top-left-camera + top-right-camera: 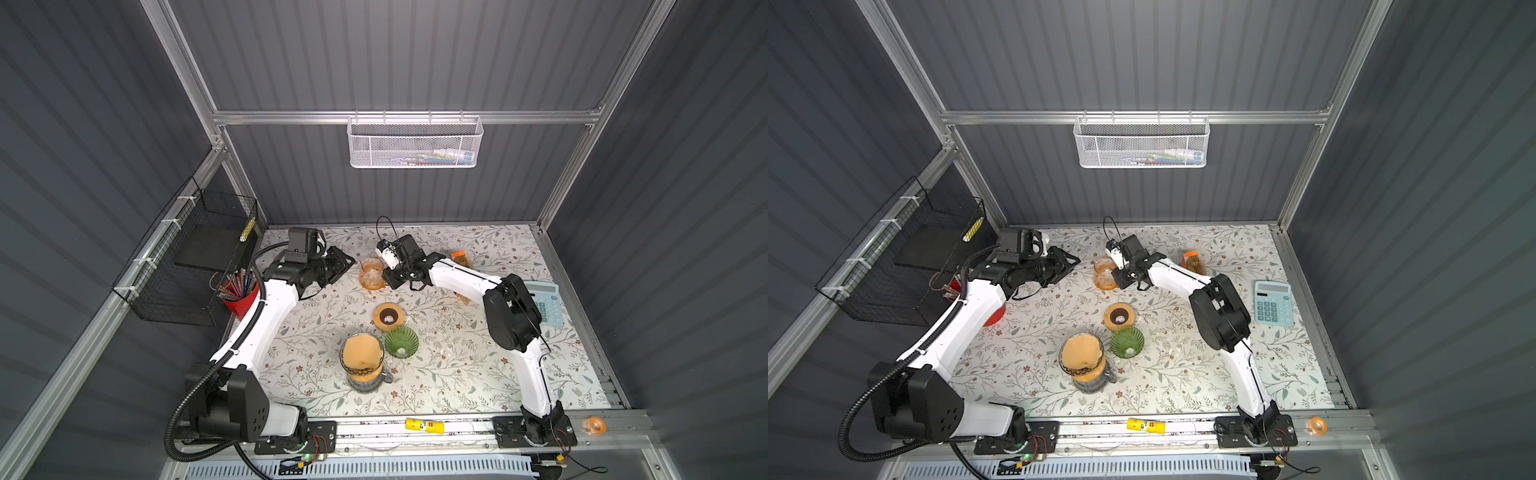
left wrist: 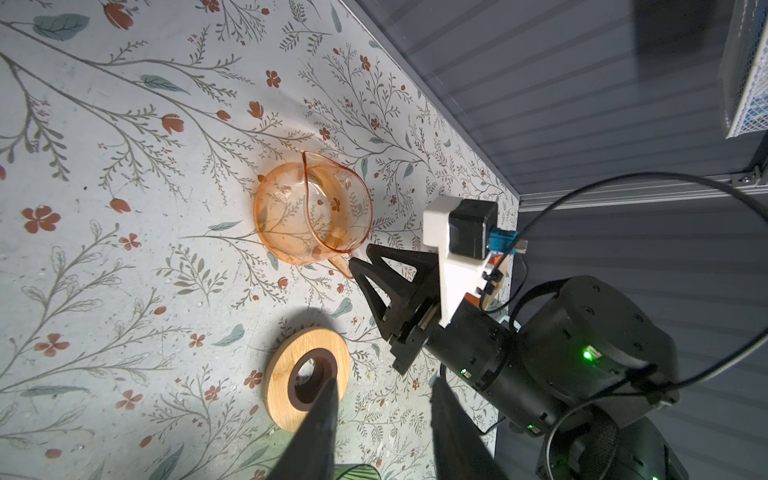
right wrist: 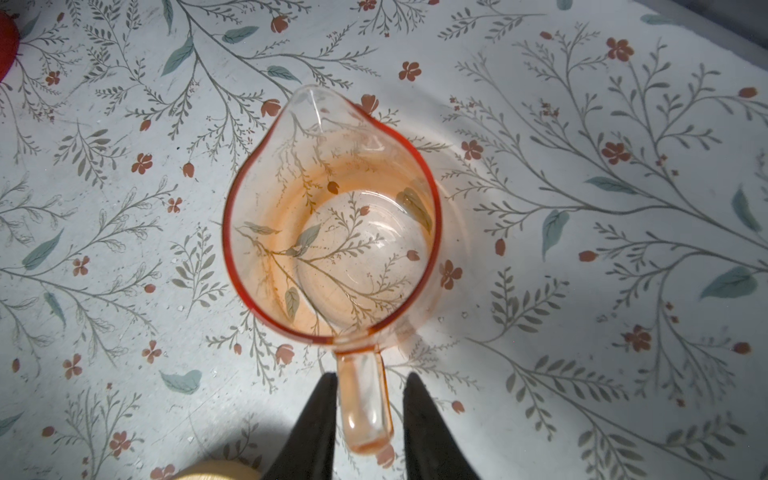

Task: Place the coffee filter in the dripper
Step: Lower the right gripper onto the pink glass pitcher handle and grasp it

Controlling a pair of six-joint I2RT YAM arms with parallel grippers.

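A brown paper coffee filter (image 1: 362, 352) (image 1: 1080, 353) sits in the mouth of a clear glass vessel near the table's front in both top views. Beside it stands a green glass dripper (image 1: 401, 341) (image 1: 1127, 341), with a wooden ring (image 1: 389, 316) (image 2: 291, 374) just behind. At the back, my right gripper (image 3: 371, 376) (image 1: 389, 280) straddles the handle of an orange glass pitcher (image 3: 332, 216) (image 1: 372, 272); one finger touches the handle and a narrow gap shows at the other. My left gripper (image 2: 382, 415) (image 1: 341, 259) hangs open and empty, left of the pitcher.
A pale blue calculator (image 1: 544, 301) lies at the right edge. A red cup of pens (image 1: 241, 296) stands by a black wire basket (image 1: 183, 266) on the left. An orange-capped packet (image 1: 462, 261) sits behind the right arm. A yellow glue stick (image 1: 424, 424) and a tape roll (image 1: 595, 426) rest on the front rail.
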